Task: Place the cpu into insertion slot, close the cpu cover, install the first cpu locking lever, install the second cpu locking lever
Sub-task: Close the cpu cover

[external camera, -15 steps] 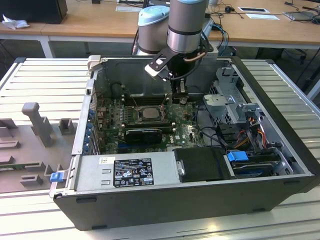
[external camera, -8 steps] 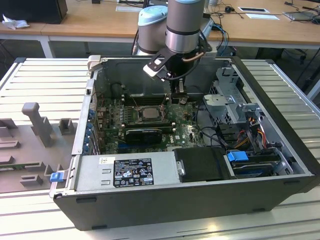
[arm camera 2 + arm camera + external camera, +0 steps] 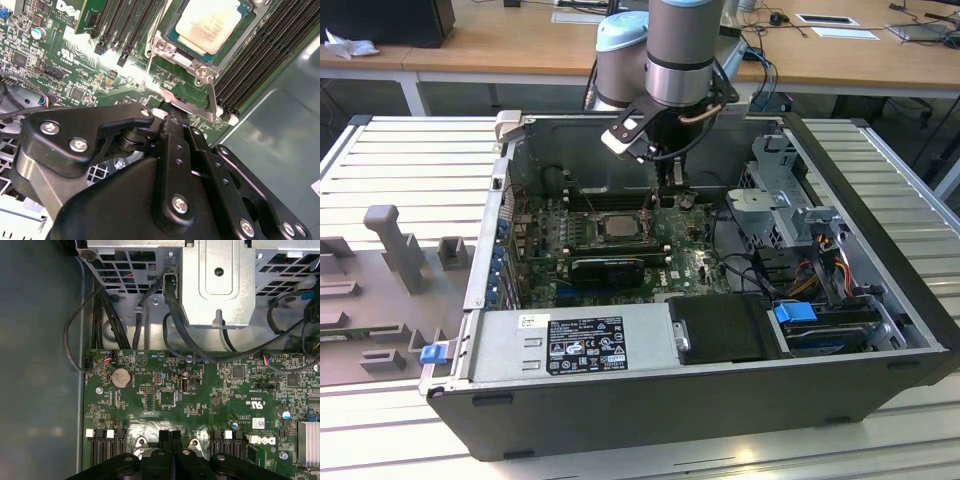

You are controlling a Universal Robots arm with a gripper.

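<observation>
- The worktop (image 3: pixel 400 160), grey ribbed metal, spans the exterior view and carries everything.
- An open computer case (image 3: pixel 720 400) lies on its side across the middle of that view.
- The robot arm (image 3: pixel 685 50) comes down from the upper middle of the frame into the case.
- A silver power supply (image 3: pixel 570 345) runs along the case's near wall, lower middle of the frame.
- A metal drive cage (image 3: pixel 775 200) stands at the exterior view's right inside the case.
- The green motherboard (image 3: pixel 685 270) covers the case floor.
- The pincer (image 3: pixel 666 185) hangs low over the board, just to the exterior view's right of the socket. In both wrist views its black fingers (image 3: pixel 164 439) are pressed together. I cannot tell whether anything is nipped between them.
- Long black memory slots (image 3: pixel 270 55) flank the socket.
- The insertion slot (image 3: pixel 171 34) shows as a dark rim around the chip.
- The cpu cover (image 3: pixel 236 39), a silver frame, lies down around the chip.
- The cpu (image 3: pixel 209 22), pale and square, sits in the insertion slot, middle of the exterior view.
- A bent metal locking lever (image 3: pixel 213 100) ends right at the pincer's tips. I cannot tell whether they touch.
- A thin lever rod (image 3: pixel 150 65) runs along another side of the slot.
</observation>
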